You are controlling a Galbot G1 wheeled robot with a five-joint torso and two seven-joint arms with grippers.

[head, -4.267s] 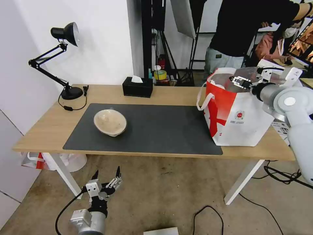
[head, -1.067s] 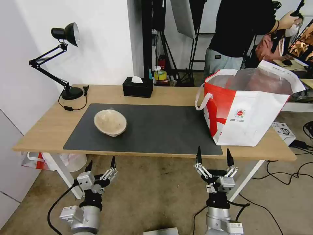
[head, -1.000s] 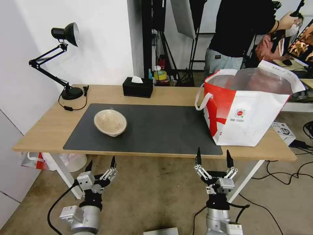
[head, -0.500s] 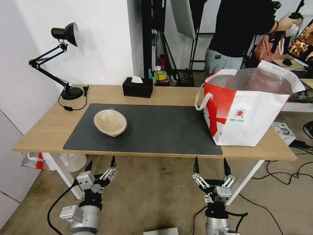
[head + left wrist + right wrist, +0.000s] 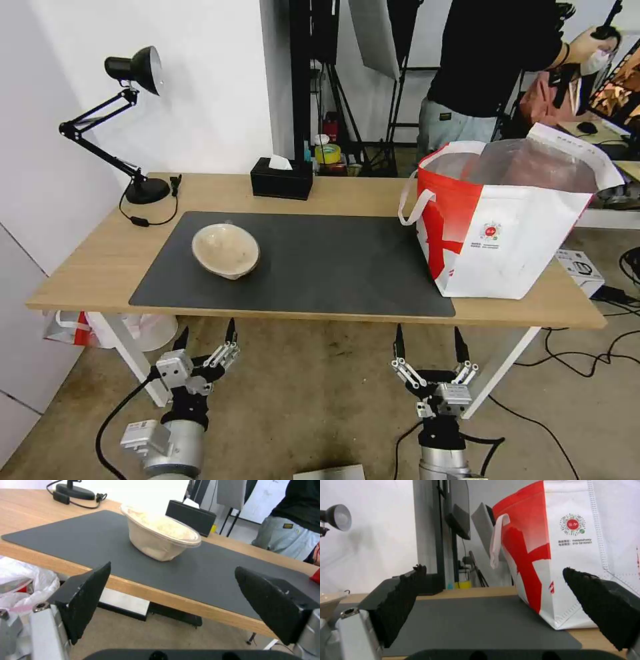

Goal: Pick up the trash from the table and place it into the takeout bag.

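My left claw and right claw are in front of the desk edge, fingers spread wide, empty. The beige paper bowl sits on the mat; the takeout bag, bearing a small round red logo with print too small to read, stands at the desk's right end.

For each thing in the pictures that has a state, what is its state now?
beige paper bowl: upright on the mat, tilted a little, not held.
takeout bag: standing on the table, mouth open.
tissue box: a tissue sticking out on top.
left gripper: open, empty, in front of the table's front edge.
right gripper: open, empty, in front of the table's front edge.
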